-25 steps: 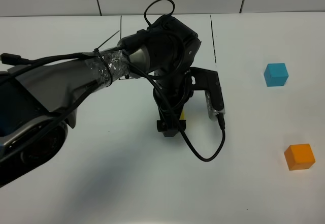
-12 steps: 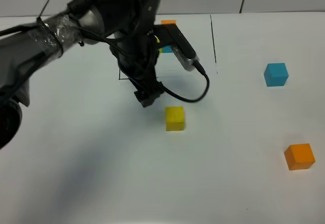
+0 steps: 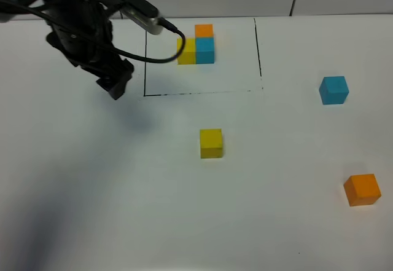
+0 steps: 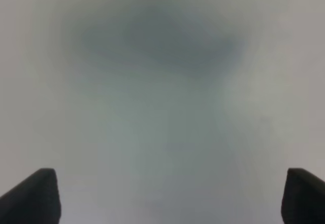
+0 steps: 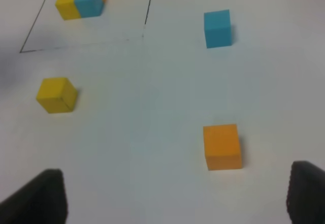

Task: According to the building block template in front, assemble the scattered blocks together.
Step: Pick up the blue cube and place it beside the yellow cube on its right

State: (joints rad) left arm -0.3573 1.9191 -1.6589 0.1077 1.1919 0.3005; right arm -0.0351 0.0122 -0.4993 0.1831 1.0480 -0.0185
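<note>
Template stands at the far side of the tabletop. Left of it our left arm hangs raised, wrist tipped down, its jaws spread wide and empty. In front of its frame sits the yellow block. The blue block lies well to its right, the orange block farther right and nearer us. Our right jaws, also parted with nothing between, face those two, so we judge the right arm nearer. Cubes offer no long axis.

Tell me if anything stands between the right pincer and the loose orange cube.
Nothing visible does. The orange cube lies on bare table ahead of the open right pincer. The blue cube lies beyond it, and the loose yellow cube sits off to one side.
</note>
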